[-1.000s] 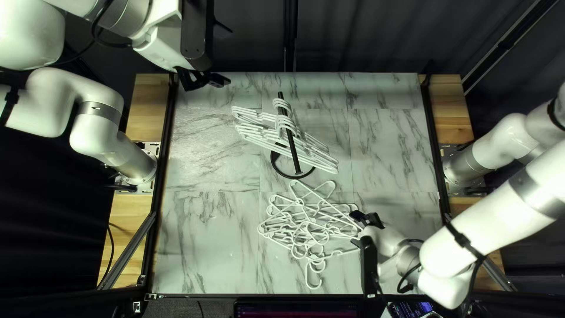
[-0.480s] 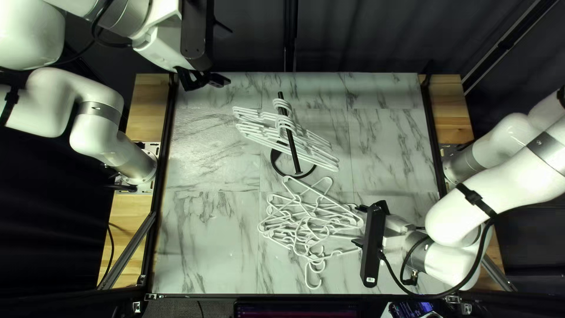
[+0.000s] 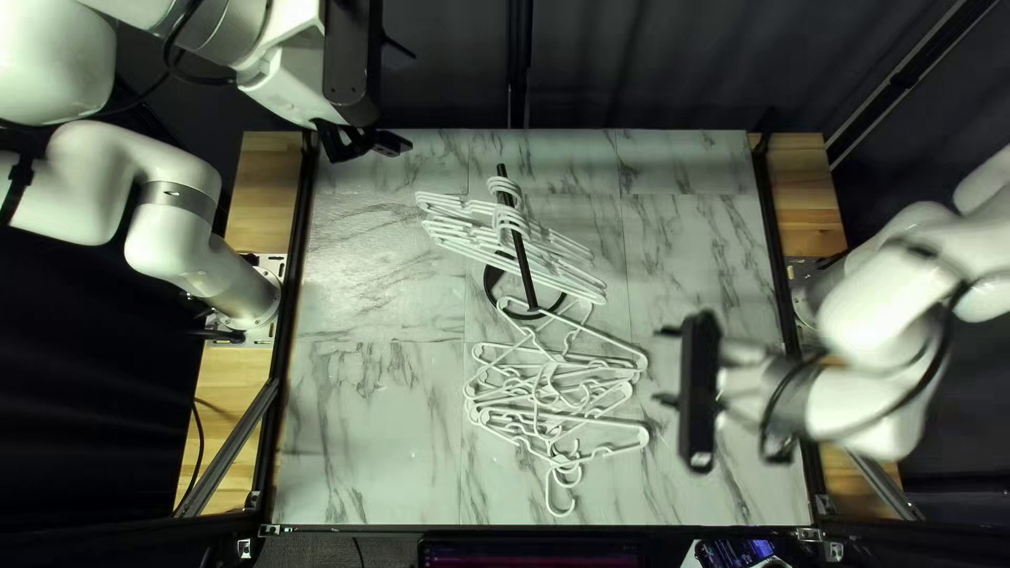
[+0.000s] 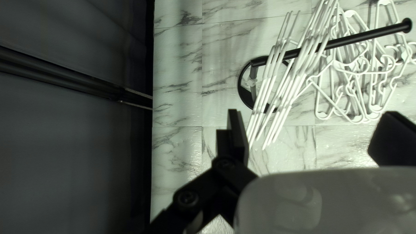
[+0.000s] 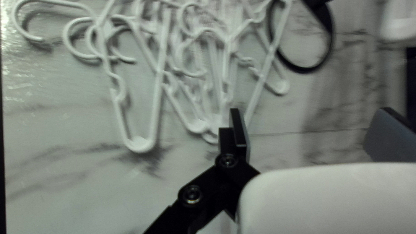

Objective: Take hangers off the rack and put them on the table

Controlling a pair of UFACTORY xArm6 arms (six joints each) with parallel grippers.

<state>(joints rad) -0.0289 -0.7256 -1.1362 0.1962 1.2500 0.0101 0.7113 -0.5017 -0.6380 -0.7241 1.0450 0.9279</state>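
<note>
Left gripper (image 3: 401, 97), right gripper (image 3: 665, 366): jaws released. Hangers (image 3: 510, 220) on rack (image 3: 527, 282), table (image 3: 368, 421). Screen (image 3: 736, 552) lettering illegible.

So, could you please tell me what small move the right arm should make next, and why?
I would probably ease the right gripper toward the rack, fingers apart, to line up with one hanger there. The gripper is open and holds nothing, several hangers hang on the rack, and it stands beside the pile of hangers on the table.
</note>
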